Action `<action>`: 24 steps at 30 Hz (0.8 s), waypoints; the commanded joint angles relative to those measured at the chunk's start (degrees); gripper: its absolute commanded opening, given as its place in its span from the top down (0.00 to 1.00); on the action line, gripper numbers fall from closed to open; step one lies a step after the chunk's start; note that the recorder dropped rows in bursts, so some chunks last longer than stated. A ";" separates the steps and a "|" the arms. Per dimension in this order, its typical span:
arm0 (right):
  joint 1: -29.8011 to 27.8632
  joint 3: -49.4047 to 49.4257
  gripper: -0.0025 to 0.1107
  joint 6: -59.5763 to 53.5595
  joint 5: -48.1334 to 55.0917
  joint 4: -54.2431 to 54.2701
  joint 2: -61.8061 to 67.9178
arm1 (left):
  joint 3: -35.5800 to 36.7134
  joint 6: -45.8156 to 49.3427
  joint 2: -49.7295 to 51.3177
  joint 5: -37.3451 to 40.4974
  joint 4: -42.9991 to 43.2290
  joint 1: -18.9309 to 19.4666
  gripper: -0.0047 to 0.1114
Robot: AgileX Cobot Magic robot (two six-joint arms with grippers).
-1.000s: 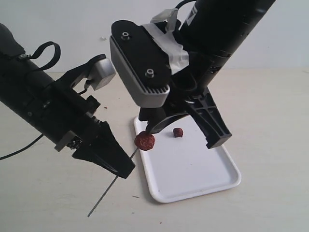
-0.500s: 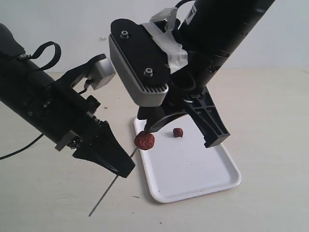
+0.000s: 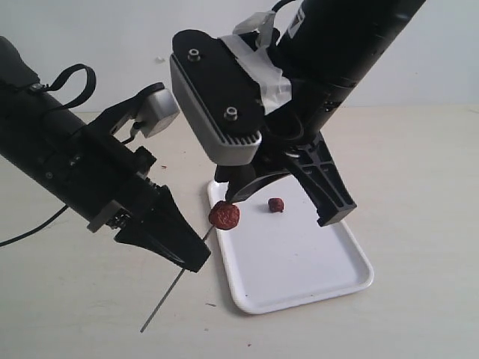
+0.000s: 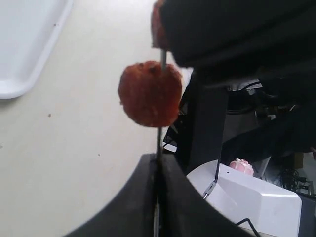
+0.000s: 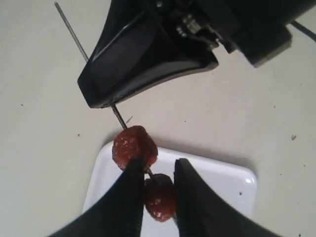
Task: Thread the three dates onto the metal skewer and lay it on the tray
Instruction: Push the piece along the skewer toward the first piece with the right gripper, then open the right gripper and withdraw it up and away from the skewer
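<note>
Over the table beside the tray [image 3: 299,262], the left tool [image 4: 159,160] is clamped tight on the metal skewer [image 5: 74,32], which slants up toward the right tool [image 5: 159,165]. First date [image 5: 134,147] sits threaded. Right tool narrowly grips second date [image 5: 159,197] at the tip, on the rod's axis. Third date [image 3: 276,204] lies loose on the tray. Judged: the push runs down the rod toward the left tool

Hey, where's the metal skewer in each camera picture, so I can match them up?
Exterior view: the metal skewer slants down and left from under the left gripper.
Left wrist view: a thin line running from that gripper's shut jaws into the date.
Right wrist view: a bare rod that passes behind the left gripper, then enters the date.
Shared landmark: the threaded date.
</note>
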 commanded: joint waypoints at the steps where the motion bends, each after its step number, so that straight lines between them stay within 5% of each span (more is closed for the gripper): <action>1: 0.31 -0.12 0.78 0.02 -0.81 0.61 -0.15 | -0.23 -0.86 0.05 -1.00 0.58 -0.21 0.96; 10: 0.31 -0.12 0.77 0.61 -2.40 1.57 -0.15 | -0.23 -0.86 0.05 -1.00 0.58 -0.21 0.96; 16: 0.31 -0.12 0.59 1.66 -2.11 1.57 -0.15 | -0.23 -0.86 0.05 -1.00 0.58 -0.21 0.96; 24: 0.31 -0.12 0.50 3.99 -2.12 1.71 -0.15 | -0.23 -0.86 0.05 -1.00 0.58 -0.21 0.96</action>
